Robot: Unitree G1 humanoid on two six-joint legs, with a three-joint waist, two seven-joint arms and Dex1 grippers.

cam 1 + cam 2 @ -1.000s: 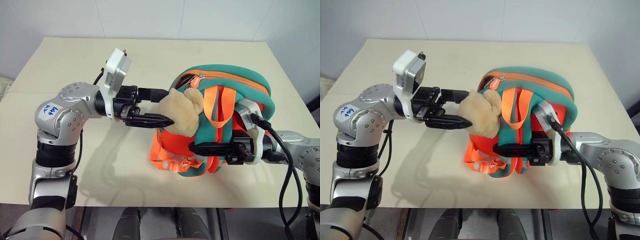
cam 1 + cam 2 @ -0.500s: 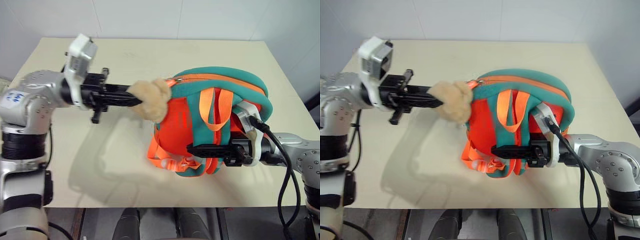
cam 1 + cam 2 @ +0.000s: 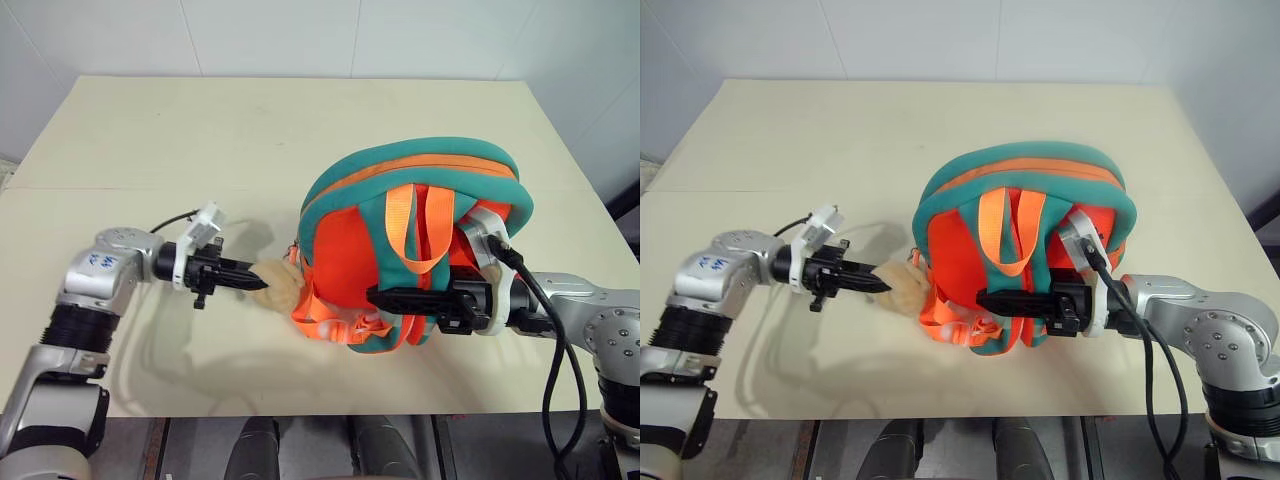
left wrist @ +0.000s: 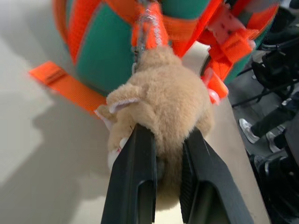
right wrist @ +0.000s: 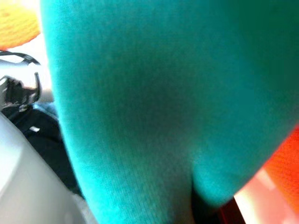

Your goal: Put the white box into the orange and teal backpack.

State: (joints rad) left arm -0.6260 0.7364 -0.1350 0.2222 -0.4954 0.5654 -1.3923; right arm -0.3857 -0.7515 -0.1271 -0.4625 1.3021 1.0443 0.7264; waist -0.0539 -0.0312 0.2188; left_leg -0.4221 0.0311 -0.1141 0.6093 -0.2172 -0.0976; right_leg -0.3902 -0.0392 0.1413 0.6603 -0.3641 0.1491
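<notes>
The orange and teal backpack stands on the table's right half, its straps facing me. Its tan plush toy hangs from a short chain on its left side and lies low by the tabletop. My left gripper is shut on this toy; the left wrist view shows the two black fingers pinching the plush toy. My right gripper reaches in level from the right, shut on a teal strap at the pack's lower front. The white box is out of view.
The beige table stretches bare to the left and behind the pack. Its front edge runs well nearer me than both grippers. A black cable loops off my right arm. A white wall stands behind the table.
My left gripper closed on the plush toy and swung down and left with it, pulling it out from the pack. The pack settled slightly; my right gripper held still.
</notes>
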